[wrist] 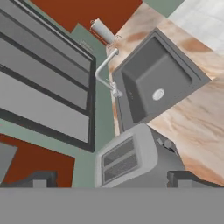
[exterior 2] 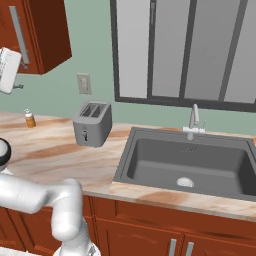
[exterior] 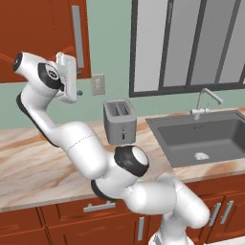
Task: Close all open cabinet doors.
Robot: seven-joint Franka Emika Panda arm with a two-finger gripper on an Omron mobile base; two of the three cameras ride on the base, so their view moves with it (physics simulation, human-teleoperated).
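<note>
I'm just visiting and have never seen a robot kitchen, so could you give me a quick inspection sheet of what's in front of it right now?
Surface: marbled counter with a dark grey sink set into it.
Job's things: reddish-brown cabinet door with a long silver handle, on the wall upper left; whether it is fully shut cannot be told.
Clutter: grey toaster; small bottle by the wall.
Grippers: gripper raised just in front of the cabinet door's lower edge; its fingers hold nothing visible.
Cables: nothing seen.
Surroundings: green wall, window, faucet, wall outlet, base cabinets.
</note>
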